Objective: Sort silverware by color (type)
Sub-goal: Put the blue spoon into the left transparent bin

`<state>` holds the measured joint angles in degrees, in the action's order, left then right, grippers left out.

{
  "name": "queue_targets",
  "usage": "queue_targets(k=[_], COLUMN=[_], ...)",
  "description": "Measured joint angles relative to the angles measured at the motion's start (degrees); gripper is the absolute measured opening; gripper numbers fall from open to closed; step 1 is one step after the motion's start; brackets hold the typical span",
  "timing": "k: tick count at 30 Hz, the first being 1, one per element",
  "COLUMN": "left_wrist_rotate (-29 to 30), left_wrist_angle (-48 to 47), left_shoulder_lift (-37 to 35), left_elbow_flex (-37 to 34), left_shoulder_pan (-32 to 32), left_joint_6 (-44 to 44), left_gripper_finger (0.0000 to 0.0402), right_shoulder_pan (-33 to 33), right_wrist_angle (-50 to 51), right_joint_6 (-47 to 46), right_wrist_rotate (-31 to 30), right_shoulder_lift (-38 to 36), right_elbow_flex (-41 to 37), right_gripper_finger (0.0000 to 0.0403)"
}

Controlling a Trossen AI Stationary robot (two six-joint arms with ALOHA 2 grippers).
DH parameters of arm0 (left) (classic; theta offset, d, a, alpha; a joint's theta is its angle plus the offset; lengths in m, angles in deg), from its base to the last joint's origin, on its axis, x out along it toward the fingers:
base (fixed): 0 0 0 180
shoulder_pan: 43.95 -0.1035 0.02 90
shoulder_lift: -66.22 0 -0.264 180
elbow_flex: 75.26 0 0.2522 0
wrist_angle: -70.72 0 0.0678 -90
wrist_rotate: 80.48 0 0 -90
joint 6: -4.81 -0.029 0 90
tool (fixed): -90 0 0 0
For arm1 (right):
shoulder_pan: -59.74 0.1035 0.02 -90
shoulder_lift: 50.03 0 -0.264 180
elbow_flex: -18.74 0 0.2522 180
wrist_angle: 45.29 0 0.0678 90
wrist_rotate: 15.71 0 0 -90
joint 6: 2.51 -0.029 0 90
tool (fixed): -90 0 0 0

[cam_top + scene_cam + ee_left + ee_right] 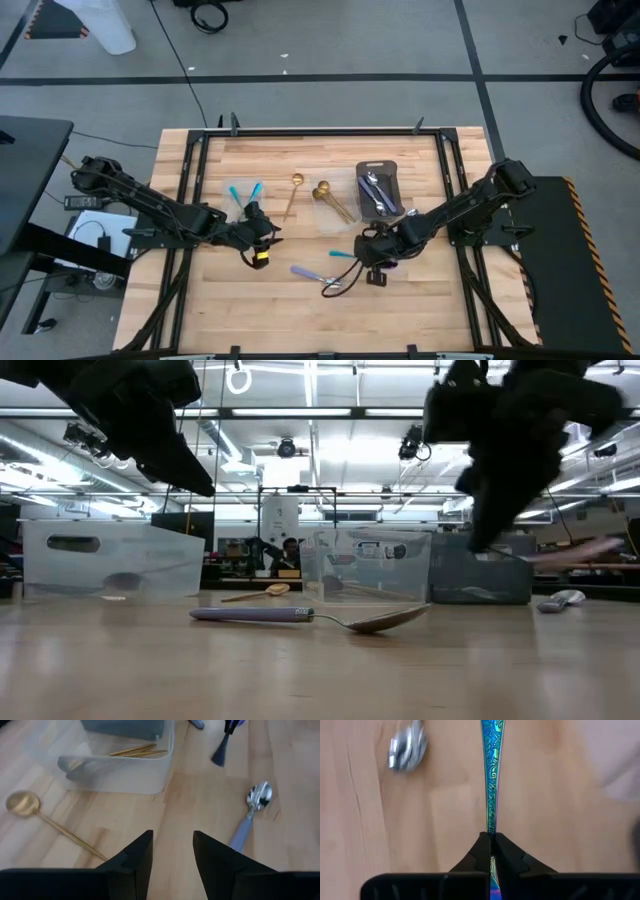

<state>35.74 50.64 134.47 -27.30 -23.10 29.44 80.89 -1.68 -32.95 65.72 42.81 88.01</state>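
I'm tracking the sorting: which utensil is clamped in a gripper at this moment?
The iridescent blue utensil, pinched by its patterned handle between the right gripper's shut fingers. The lavender-handled spoon lies loose on the table.

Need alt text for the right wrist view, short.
The right pincer is shut on a thin iridescent blue utensil with an engraved pattern, held above the wooden table. A silver spoon bowl lies on the wood to one side.
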Motion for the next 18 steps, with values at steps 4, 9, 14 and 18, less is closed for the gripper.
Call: queue_targets(k=[4,9,14,18], left_wrist_rotate=[1.7,3.3,3.7,3.8], left_wrist_angle=[0.9,5.6,16.8,27.5], left_shoulder_lift=[0.0,0.0,0.0,0.0], left_elbow_flex=[0.0,0.0,0.0,0.0], left_shoulder_pan=[-0.1,-0.1,-0.9,-1.6], left_joint_6=[4.1,2.3,-4.7,-11.6], left_gripper_finger=[0.0149,0.0155,0.0189,0.0216], right_shoulder_pan=[0.0,0.0,-1.1,-1.8], right_wrist_angle=[-2.4,-13.0,-26.1,-34.4], right_joint_6=[-3.0,1.0,11.7,18.3], right_wrist_rotate=[-11.9,-21.4,-23.0,-24.3], right_shoulder_lift=[-3.3,-4.9,-4.9,-4.9], right_elbow_flex=[0.0,0.0,0.0,0.0], right_gripper_finger=[0.0022,0.0026,0.0023,0.0023])
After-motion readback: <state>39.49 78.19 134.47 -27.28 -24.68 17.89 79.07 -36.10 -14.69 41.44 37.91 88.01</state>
